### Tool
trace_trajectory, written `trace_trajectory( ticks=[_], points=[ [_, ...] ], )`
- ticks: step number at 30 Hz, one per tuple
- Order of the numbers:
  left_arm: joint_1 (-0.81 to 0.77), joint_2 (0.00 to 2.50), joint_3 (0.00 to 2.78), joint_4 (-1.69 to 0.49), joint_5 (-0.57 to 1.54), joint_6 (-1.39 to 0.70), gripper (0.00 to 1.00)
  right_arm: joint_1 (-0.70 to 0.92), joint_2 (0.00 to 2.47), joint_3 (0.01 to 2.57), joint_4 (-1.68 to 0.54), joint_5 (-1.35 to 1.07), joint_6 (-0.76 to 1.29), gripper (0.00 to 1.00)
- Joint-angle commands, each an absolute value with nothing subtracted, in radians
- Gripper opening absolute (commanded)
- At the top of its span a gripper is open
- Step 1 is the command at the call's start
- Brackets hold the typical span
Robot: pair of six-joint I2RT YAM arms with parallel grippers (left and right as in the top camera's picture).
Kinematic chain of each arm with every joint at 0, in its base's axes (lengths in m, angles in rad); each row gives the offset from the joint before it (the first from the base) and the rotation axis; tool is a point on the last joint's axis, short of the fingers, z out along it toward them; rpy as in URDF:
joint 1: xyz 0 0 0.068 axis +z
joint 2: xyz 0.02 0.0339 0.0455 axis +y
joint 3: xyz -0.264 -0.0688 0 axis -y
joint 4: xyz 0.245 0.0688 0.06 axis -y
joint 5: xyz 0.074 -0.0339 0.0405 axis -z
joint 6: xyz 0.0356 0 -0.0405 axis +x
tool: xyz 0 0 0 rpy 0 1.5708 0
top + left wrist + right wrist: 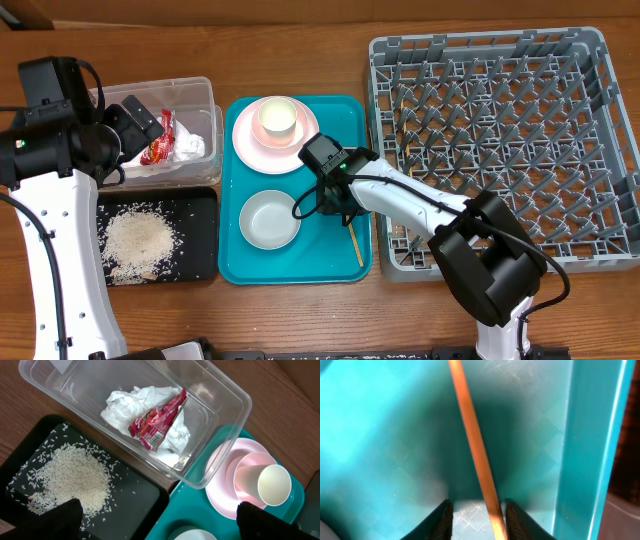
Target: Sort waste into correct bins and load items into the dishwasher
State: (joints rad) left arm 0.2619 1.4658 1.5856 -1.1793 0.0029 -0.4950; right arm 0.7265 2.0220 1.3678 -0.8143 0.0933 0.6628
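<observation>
while spread open astride the chopstick, finds the right gripper with that stick's long axis running straight through its gap, beside the right edge of the teal tray.

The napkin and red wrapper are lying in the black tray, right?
No. The napkin and wrapper lie in the clear tub; the black tray holds rice. The left wrist view shows it.
</observation>
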Motion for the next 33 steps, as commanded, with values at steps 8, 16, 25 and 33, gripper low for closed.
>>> trace_trajectory(
  ticks=[8, 16, 25, 33],
  points=[
    [0.256, 1.451, 1.604, -1.178, -0.01, -0.487, 1.0, 0.724, 2.025, 1.347, -0.813, 0.109, 0.594, 0.23],
    [0.256, 1.451, 1.604, -1.178, -0.01, -0.486, 1.0, 0.724, 2.025, 1.346, -0.812, 0.12, 0.594, 0.17],
    [0.256, 1.451, 1.604, -1.178, -0.01, -0.486, 1.0, 0.724, 2.025, 1.379, -0.813, 0.133, 0.594, 0.06],
    [0.256, 1.451, 1.604, -1.178, -0.01, -0.487, 1.0, 0.717, 1.993, 1.48, -0.893, 0.149, 0.589, 0.04]
  ],
)
